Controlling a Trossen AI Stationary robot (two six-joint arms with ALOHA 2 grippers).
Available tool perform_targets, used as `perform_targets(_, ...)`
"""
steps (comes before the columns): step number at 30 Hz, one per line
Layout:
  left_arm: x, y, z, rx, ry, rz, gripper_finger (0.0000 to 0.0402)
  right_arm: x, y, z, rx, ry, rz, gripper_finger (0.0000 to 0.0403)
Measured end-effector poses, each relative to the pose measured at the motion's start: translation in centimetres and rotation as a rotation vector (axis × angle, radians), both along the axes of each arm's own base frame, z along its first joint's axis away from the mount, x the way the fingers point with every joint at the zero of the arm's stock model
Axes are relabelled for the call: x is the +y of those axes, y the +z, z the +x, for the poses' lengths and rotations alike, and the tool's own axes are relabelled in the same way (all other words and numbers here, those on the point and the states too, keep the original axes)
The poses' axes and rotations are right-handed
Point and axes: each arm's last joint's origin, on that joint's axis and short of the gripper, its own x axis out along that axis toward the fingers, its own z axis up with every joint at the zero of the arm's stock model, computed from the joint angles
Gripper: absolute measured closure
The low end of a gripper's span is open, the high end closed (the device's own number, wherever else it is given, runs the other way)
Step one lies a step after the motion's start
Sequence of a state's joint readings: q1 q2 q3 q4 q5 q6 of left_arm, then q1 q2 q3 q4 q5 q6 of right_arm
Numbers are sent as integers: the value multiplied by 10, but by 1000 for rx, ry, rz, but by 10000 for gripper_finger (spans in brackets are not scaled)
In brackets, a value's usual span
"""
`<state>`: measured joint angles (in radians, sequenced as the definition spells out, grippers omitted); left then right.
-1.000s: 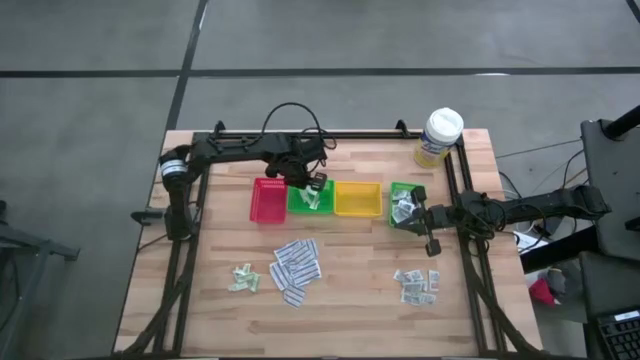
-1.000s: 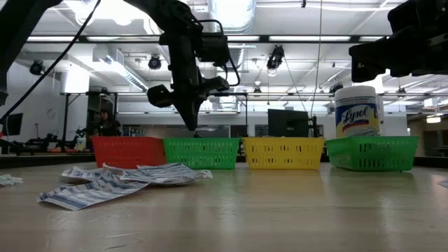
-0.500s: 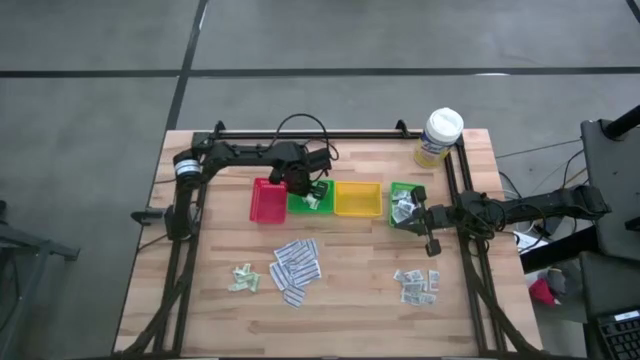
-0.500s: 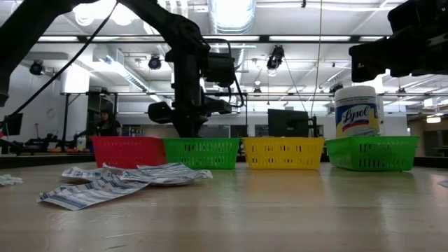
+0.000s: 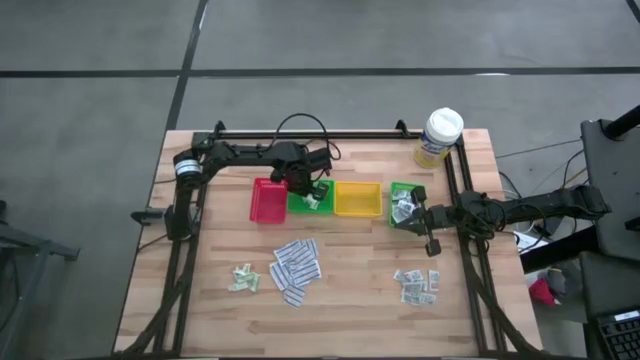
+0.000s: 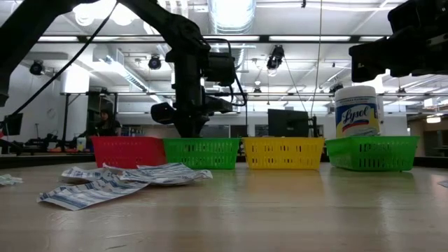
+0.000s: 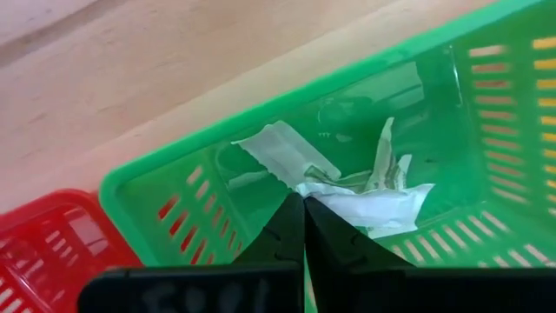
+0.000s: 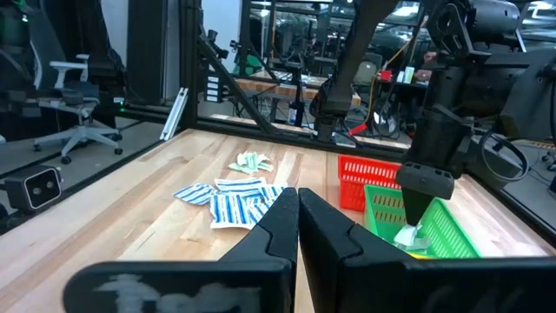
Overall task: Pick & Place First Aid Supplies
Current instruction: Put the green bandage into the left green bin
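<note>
My left gripper (image 5: 312, 194) hangs pointing down inside the left green tray (image 5: 298, 206), shut on a pale green-white sachet (image 7: 369, 207). Two more sachets (image 7: 280, 146) lie on that tray's floor. In the low view the tray wall hides the fingertips. On the table lie the other first aid supplies: long white printed strips (image 5: 295, 268), green-white sachets (image 5: 243, 278) and grey-white squares (image 5: 417, 285). My right gripper (image 5: 410, 212) waits shut and level at the right green tray (image 5: 403, 190), touching nothing. My left gripper pinches the sachet by one end (image 7: 320, 195) between its two fingertips, coming from above and pointing down. The rest of the sachet sticks out sideways from the fingers, low inside the green tray beside the other sachets. Whether it rests on the floor I cannot tell.
A red tray (image 5: 266, 201), the left green tray, a yellow tray (image 5: 357, 200) and the right green tray stand in a row across the table's middle. A white-lidded tub (image 5: 438, 137) stands at the far right corner. Black frame rails (image 5: 181, 250) run along the table's sides.
My left gripper has gone down into the left green tray with the sachet, still shut, then kept still for the last half second. My right arm has not moved.
</note>
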<state>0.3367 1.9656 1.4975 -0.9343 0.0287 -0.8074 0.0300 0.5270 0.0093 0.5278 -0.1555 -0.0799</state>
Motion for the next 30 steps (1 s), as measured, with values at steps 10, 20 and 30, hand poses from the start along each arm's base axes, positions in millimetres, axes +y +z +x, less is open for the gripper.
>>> perform_targets(10, 0, 0, 0, 1, -46, 8, 322, 0, 0, 0, 0, 0, 2, 394)
perform_targets(20, 0, 5, 2, -18, -48, 1, 259, 0, 0, 0, 0, 0, 2, 394)
perform_targets(30, -1, 39, -3, -114, -54, 36, 259, 0, 0, 0, -3, 1, 2, 394)
